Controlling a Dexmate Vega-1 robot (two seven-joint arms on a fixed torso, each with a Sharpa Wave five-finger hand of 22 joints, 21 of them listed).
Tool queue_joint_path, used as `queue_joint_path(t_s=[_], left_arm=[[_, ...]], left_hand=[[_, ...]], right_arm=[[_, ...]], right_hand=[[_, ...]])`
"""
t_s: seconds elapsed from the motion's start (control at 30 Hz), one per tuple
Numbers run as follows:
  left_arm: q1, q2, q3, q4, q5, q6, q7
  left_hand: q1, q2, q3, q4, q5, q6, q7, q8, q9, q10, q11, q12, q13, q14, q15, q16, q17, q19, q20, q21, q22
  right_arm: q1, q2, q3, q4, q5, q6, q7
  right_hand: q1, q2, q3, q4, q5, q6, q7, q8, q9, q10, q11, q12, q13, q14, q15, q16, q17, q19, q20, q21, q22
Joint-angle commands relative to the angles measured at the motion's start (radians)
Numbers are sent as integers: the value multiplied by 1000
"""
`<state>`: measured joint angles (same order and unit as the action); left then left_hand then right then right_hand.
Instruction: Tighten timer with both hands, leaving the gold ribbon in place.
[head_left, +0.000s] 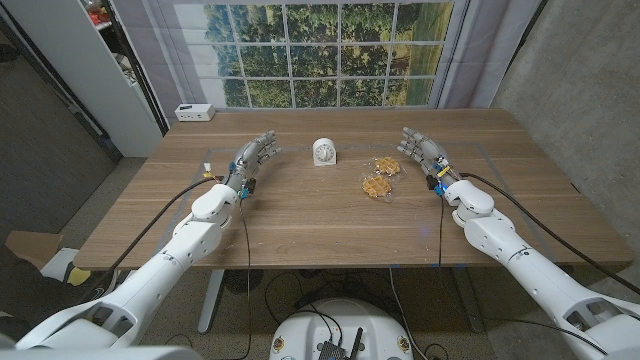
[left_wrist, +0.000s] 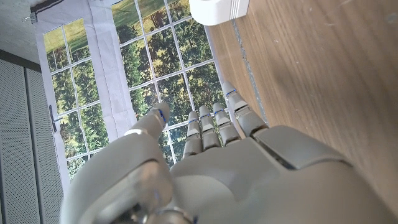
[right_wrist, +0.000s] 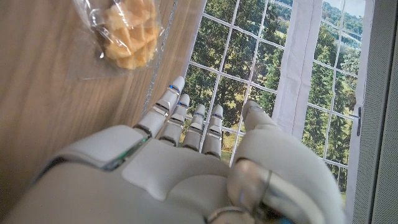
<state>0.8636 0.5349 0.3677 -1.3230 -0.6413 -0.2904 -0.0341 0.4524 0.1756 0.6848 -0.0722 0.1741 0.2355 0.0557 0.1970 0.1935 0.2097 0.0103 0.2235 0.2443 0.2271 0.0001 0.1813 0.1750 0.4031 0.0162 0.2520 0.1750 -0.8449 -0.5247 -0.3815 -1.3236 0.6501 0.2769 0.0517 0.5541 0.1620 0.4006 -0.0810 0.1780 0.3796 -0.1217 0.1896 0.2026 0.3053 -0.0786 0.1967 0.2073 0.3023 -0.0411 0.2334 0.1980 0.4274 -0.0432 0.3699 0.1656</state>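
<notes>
Left hand (head_left: 252, 158) empty, fingers (left_wrist: 214, 124) extended together, right hand (head_left: 424, 150) likewise, both arms reaching forward, well apart

White timer (head_left: 324, 152) upright, table's far middle.

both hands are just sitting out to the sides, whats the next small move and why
Probably bring both hands inward toward the timer. The left hand and right hand are open and apart from it, on either side. The right should pass behind the bagged waffles, which lie between it and the timer.
</notes>
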Motion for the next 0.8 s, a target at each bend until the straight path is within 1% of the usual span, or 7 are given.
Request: queue_joint_path(t_s=[0.03,0.1,0.27,0.4,0.47,0.6,0.8], left_arm=[[-6,67,12,-21,29,26,-51],[-16,79,17,-20,39,36,-61],[-41,103,32,-23,73,64,-62],[-49,116,40,-38,103,82,-42],[-49,119,43,-44,111,86,-35],[-38,124,45,-62,124,92,-17],[-19,131,45,-85,137,95,7]], left_hand=[[25,-14,3,-23,8,1,-4,1,4,5,-7,6,6,2,-3,4,-1,-2,3,-3,5],[40,-26,-4,-46,9,-3,-14,0,3,3,-16,7,9,0,-8,3,-1,-10,2,-10,4],[61,-52,-18,-80,7,-11,-32,-1,3,9,-27,12,13,-2,-13,3,-2,-23,3,-20,4],[81,-68,-26,-99,5,-18,-42,-1,3,12,-36,16,17,-6,-17,2,-1,-28,3,-26,3],[88,-72,-29,-104,5,-20,-45,-1,4,13,-37,17,19,-6,-19,2,-1,-33,5,-29,3],[100,-78,-34,-108,4,-18,-51,2,4,16,-38,20,21,-8,-23,3,0,-37,3,-32,4],[111,-83,-40,-110,3,-16,-53,4,5,15,-40,21,25,-8,-23,3,0,-42,3,-35,4]], right_arm=[[4,-24,-11,-29,-11,-20,28],[8,-32,-16,-33,-21,-24,30],[23,-47,-28,-33,-42,-30,47],[53,-80,-49,-36,-68,-55,92],[75,-104,-65,-42,-97,-69,116],[120,-146,-95,-55,-146,-118,156],[185,-186,-137,-67,-198,-167,234]], right_hand=[[13,-4,6,-8,4,4,2,5,4,5,7,4,3,8,-120,4,0,8,-49,0,3],[17,-5,5,-13,4,0,4,4,4,2,10,3,3,5,-117,1,-1,4,-44,-4,3],[34,-15,4,-36,6,-25,9,-2,3,-10,11,0,4,-7,-111,-7,-6,-3,-30,-17,3],[60,-23,7,-62,9,-39,4,-2,2,-19,-1,-1,5,-13,-117,-15,-11,-12,-15,-30,3],[77,-27,9,-75,11,-44,-2,-1,1,-15,-13,3,7,-18,-121,-19,-12,-18,-8,-38,4],[99,-33,10,-88,12,-53,-10,-1,0,-14,-26,6,12,-28,-132,-25,-14,-30,0,-51,4],[121,-35,13,-94,14,-67,-16,-2,0,-25,-38,5,17,-37,-133,-29,-14,-39,6,-62,4]])
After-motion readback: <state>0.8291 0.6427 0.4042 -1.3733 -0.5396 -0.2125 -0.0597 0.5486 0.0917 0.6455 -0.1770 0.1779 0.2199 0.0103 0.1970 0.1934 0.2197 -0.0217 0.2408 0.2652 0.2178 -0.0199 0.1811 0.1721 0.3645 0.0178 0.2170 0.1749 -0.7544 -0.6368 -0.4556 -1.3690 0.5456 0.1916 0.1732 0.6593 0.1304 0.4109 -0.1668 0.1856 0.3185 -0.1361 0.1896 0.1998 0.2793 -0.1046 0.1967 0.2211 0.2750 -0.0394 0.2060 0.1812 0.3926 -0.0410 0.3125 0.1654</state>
